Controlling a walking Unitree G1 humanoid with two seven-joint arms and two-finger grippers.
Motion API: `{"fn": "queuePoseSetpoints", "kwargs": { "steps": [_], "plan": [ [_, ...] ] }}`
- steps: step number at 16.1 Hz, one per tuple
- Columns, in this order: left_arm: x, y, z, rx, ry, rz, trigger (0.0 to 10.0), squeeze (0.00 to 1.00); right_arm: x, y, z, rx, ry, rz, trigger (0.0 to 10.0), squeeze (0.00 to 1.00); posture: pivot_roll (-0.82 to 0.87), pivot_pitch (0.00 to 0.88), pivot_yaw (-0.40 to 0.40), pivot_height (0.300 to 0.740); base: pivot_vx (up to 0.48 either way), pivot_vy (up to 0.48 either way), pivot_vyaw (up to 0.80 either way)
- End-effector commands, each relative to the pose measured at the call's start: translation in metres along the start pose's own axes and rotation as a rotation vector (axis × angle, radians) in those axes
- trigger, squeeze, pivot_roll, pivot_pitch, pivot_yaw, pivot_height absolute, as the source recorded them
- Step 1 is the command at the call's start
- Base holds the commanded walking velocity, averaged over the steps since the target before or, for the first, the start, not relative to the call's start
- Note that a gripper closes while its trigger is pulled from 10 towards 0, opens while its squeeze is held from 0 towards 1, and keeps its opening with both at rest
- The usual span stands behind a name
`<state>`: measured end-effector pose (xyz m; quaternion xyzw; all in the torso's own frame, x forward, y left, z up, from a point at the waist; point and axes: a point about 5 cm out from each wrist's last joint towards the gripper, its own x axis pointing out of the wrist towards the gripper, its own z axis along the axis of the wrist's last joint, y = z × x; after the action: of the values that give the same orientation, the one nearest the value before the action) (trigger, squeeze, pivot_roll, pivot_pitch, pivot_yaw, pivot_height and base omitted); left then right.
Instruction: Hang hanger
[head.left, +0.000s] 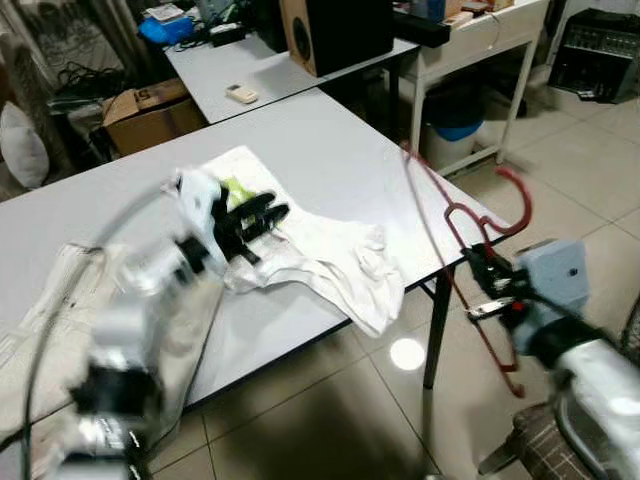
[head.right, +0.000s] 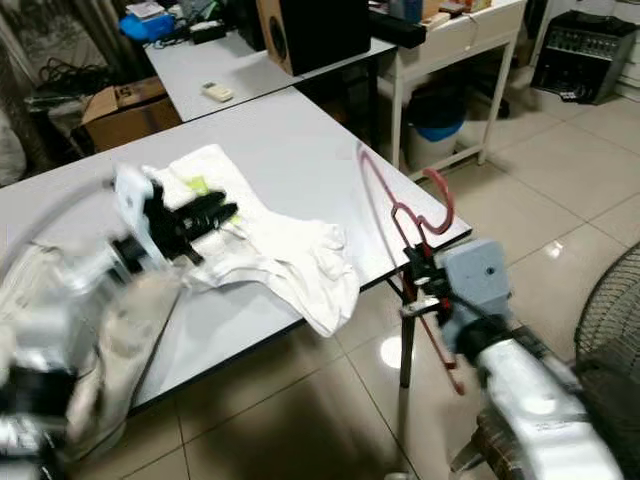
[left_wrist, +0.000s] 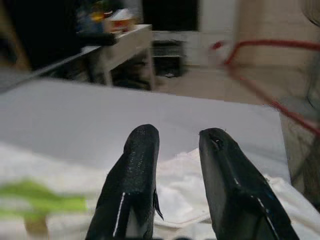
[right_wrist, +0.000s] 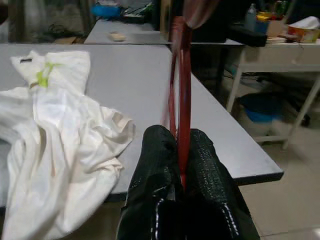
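Right gripper (right_wrist: 181, 150) is pinching the red hanger (head.left: 470, 235), fingers clamped tight on the thin wire with nothing but the wire between them. It's holding the hanger off the near right corner of the grey table (head.left: 330, 150), out over the tiled floor (head.left: 330, 420); the hook end is curling up to the right, one long wire arm is leaning up and back over the table edge, and the lower part is hanging down past the gripper beside the table leg (head.left: 436, 330). Left gripper (left_wrist: 177, 150) is hovering low over the white garment (head.left: 320, 250), fingers parted with a clear gap and gripping nothing; I can't tell if the tips are touching the cloth. The left arm is motion-blurred in the head views. The garment is lying crumpled across the middle of the table, a green patch (right_wrist: 44, 75) showing near its far end and one fold draping over the near edge. A beige cloth (head.right: 110, 340) is sitting at the table's near left corner. Behind, a second table is carrying a black speaker (head.left: 335, 30) and a small remote (head.left: 241, 94), with a cardboard box (head.left: 150, 115) on the floor to its left.
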<state>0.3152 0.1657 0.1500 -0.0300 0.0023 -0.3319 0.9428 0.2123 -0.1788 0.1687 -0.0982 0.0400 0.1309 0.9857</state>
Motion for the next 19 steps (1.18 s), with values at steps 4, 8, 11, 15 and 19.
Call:
{"fn": "queuePoseSetpoints", "kwargs": {
  "steps": [4, 8, 11, 15, 19],
  "plan": [
    [-0.018, -0.015, -0.021, 0.02, 0.027, 0.092, 10.0, 0.0, 0.006, 0.006, -0.012, 0.141, -0.029, -0.142, 10.0, 0.0, -0.17, 0.0, 0.125, 0.74, 0.0, 0.172, 0.0],
    [-0.022, -0.026, -0.019, 0.048, 0.004, 0.103, 10.0, 0.0, 0.006, 0.004, -0.018, 0.142, -0.026, -0.153, 10.0, 0.0, -0.17, 0.0, 0.101, 0.74, 0.0, 0.36, -0.72],
    [-0.024, -0.034, -0.016, 0.084, -0.012, 0.122, 10.0, 0.0, 0.004, 0.009, -0.017, 0.141, -0.029, -0.101, 10.0, 0.0, -0.16, 0.0, 0.095, 0.74, 0.0, -0.32, -0.27],
    [-0.025, -0.036, -0.021, 0.101, 0.053, 0.133, 10.0, 0.0, -0.002, 0.008, -0.018, 0.087, -0.005, 0.001, 10.0, 0.0, -0.16, 0.018, 0.092, 0.74, 0.0, -0.23, 0.0],
    [-0.023, -0.013, -0.019, 0.192, 0.143, 0.152, 10.0, 1.0, -0.006, 0.007, -0.019, -0.012, 0.039, 0.085, 10.0, 0.0, -0.17, 0.023, 0.1, 0.74, 0.0, 0.0, 0.0]
  ]
}}
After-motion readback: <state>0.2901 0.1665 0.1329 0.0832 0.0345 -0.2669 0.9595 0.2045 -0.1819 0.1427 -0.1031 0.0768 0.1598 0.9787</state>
